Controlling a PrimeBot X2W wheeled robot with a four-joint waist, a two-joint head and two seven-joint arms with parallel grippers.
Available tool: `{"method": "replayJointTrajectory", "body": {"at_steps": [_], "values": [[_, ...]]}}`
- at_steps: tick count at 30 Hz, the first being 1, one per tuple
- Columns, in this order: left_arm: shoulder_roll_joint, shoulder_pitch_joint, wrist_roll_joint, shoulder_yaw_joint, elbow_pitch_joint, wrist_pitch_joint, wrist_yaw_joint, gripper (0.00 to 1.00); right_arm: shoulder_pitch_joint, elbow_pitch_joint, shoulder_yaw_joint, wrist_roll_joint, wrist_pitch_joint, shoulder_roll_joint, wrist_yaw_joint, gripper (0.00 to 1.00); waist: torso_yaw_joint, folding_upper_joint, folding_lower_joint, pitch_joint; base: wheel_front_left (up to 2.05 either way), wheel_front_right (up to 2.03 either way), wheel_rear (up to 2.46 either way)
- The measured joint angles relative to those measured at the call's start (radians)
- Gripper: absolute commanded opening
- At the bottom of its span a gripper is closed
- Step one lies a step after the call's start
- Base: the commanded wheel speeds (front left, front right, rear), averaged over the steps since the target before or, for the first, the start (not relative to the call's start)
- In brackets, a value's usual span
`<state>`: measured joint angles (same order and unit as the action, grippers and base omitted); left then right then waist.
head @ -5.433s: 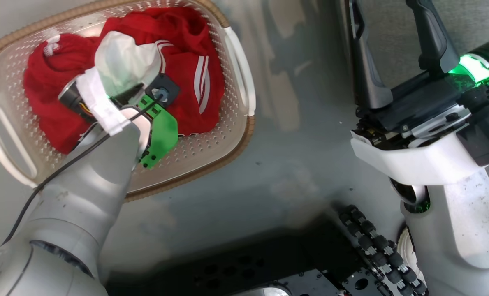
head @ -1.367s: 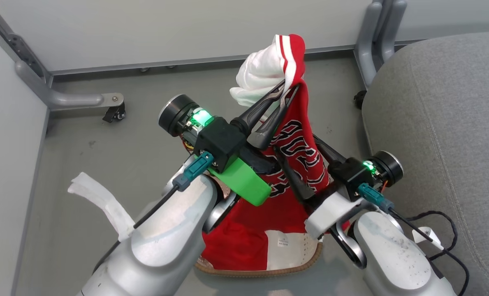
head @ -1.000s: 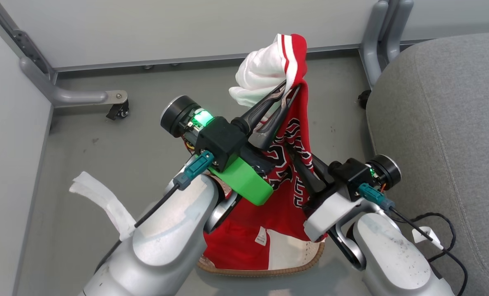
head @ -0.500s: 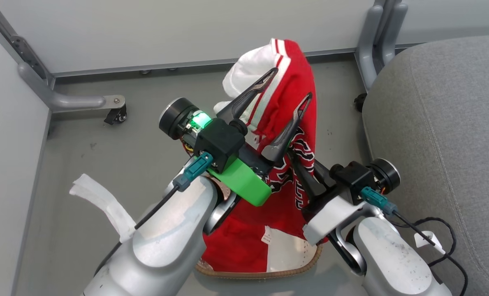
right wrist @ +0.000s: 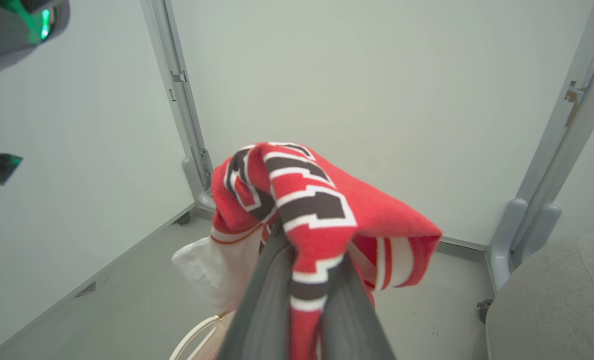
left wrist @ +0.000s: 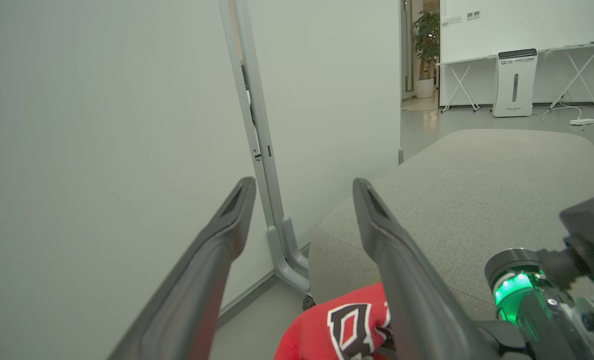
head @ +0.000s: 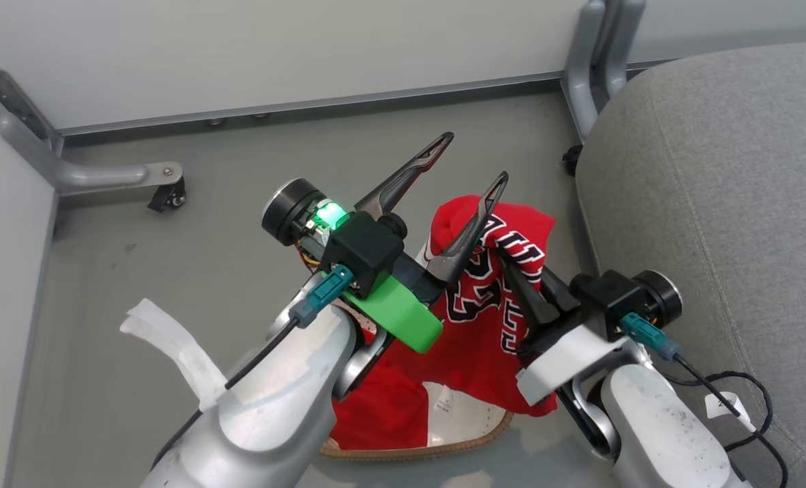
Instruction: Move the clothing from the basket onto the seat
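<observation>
**Jersey (head: 491, 305) clamped in right gripper (head: 521, 281), left gripper (head: 475, 157) spread wide**

To your right in the head view, the seat (head: 714, 169) is the biggest thing: a broad light-grey cushion with a stitched seam. The jersey is off it, just left of its edge. Grey floor (head: 172, 285) runs back to a pale partition wall (head: 274, 54). You see the brown rim of the basket (head: 436, 449) at the bottom, between your two forearms.

The jersey hangs above the basket. Its top fold is draped over the right gripper's fingers (right wrist: 272, 300), and its lower red and white cloth reaches down to the rim. Your right wrist view shows those fingers pressed together on the lettered fabric.

Your left fingers (left wrist: 212, 260) stand well apart with nothing between them. One passes just in front of the jersey's top fold, and you cannot tell whether it touches the cloth.
</observation>
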<state>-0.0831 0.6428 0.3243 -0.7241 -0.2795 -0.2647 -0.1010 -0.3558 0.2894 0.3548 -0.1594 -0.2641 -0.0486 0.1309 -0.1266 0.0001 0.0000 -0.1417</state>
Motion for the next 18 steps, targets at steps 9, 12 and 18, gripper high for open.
{"method": "replayJointTrajectory", "body": {"at_steps": [9, 12, 18], "values": [[-0.037, -0.042, -0.009, -0.015, -0.01, 0.0, -0.002, 1.0, 0.039, -0.071, -0.098, 0.004, 0.0, 0.0, 0.0, 0.0, 0.108, 0.0, 0.0, -0.022, 0.0, 0.0, 0.0], [-0.047, -0.055, -0.01, -0.016, -0.012, 0.0, -0.002, 1.0, 0.056, -0.089, -0.137, 0.012, 0.0, 0.0, 0.0, 0.0, 0.145, 0.0, 0.0, -0.03, 0.0, 0.0, 0.0], [-0.056, -0.061, -0.017, -0.019, -0.014, 0.0, -0.003, 1.0, 0.083, -0.128, -0.211, 0.022, 0.0, 0.0, 0.0, 0.0, 0.218, 0.0, 0.0, -0.05, 0.0, 0.0, 0.0]]}}
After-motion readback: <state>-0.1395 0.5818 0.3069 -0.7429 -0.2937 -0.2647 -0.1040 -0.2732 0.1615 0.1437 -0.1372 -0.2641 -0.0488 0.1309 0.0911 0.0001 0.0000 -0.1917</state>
